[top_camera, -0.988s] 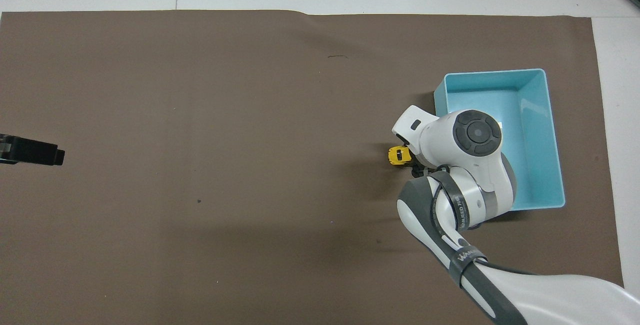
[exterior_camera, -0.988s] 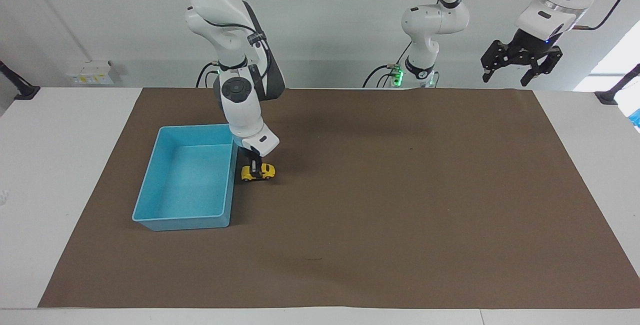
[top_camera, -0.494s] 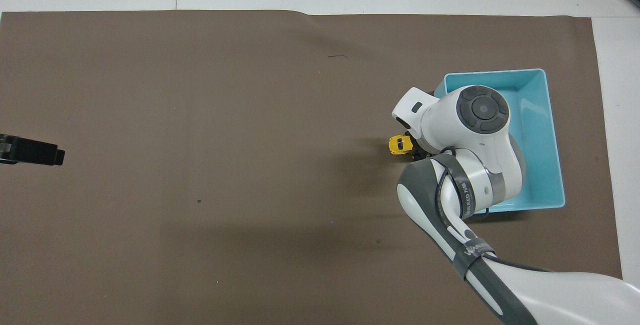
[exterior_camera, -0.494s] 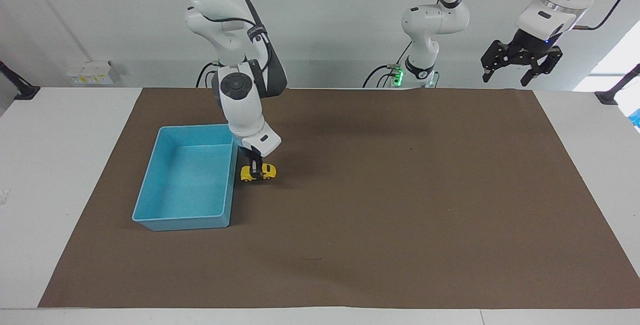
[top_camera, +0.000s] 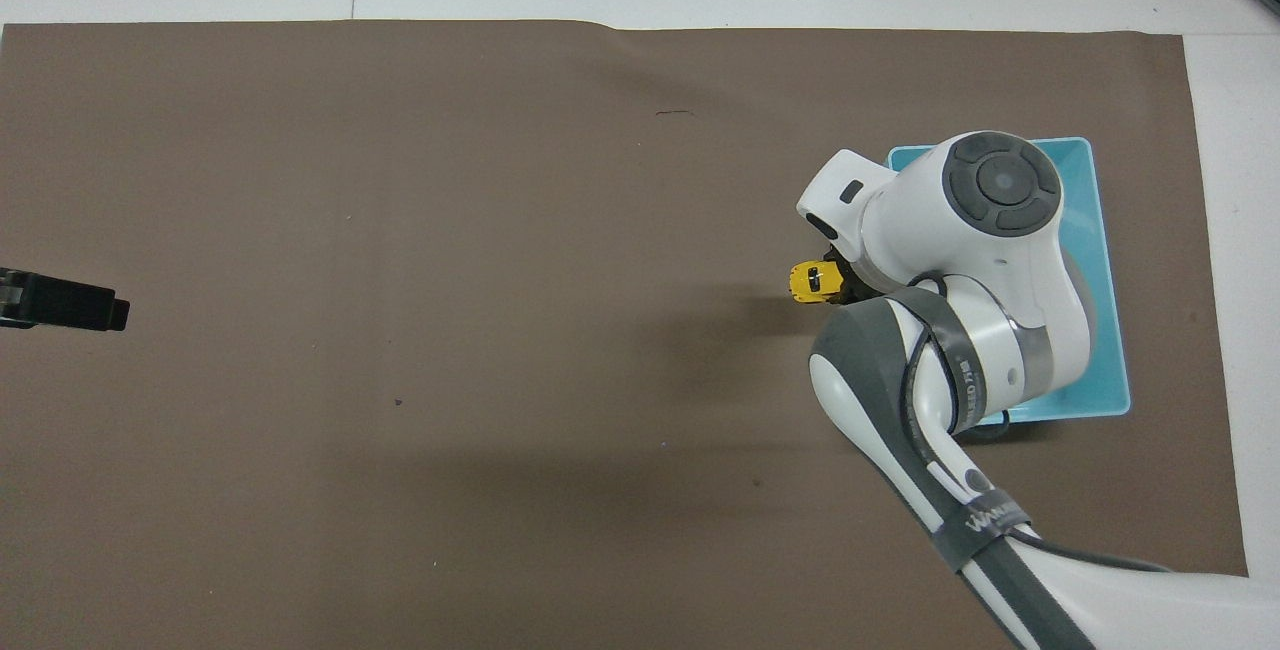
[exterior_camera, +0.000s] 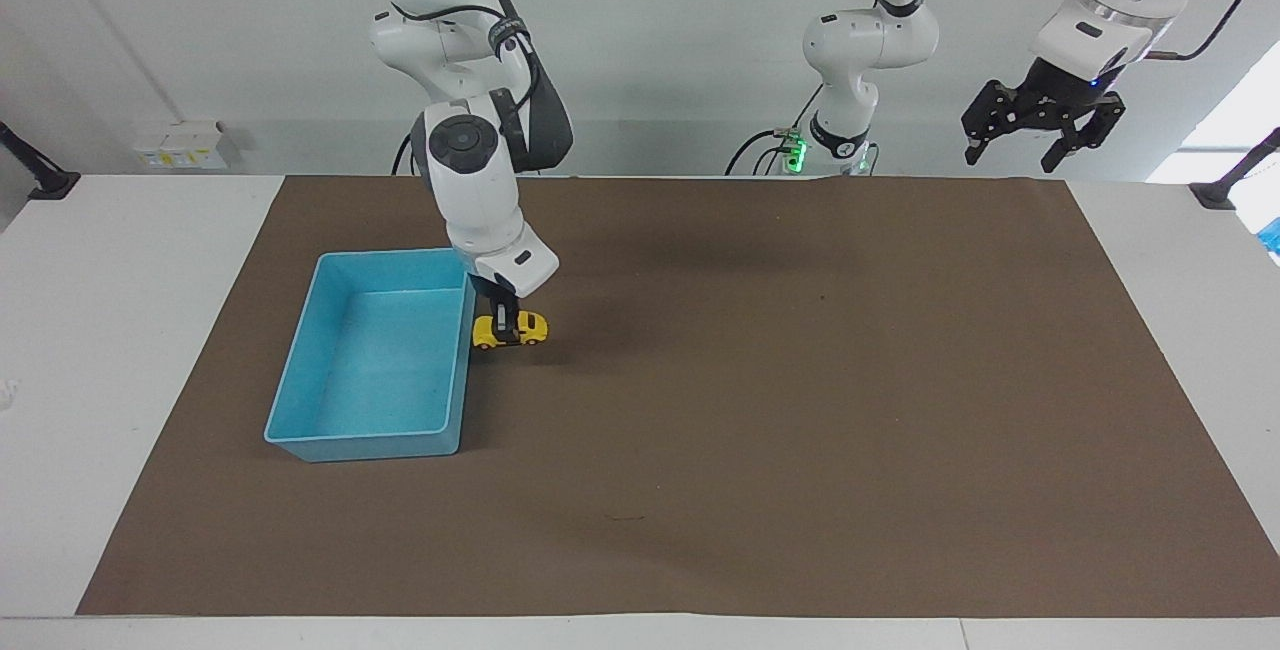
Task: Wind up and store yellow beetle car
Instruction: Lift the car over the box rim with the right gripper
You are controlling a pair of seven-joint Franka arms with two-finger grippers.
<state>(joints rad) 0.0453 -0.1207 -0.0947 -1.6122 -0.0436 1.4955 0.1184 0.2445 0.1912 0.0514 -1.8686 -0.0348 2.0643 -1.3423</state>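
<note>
Up comes the yellow beetle car, lifted off the mat!
Right hand clamped on it just beside the blue bin, long axis parallel to the wall; left hand waits, fingers apart.

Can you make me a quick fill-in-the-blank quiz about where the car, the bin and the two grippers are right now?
1. The right gripper is shut on the ____.
2. The car is held just beside the light blue ____, not yet inside it.
3. The left gripper is ____ and holds nothing.
4. The bin lies toward the ____ arm's end of the table.

Missing words: car; bin; open; right
</note>
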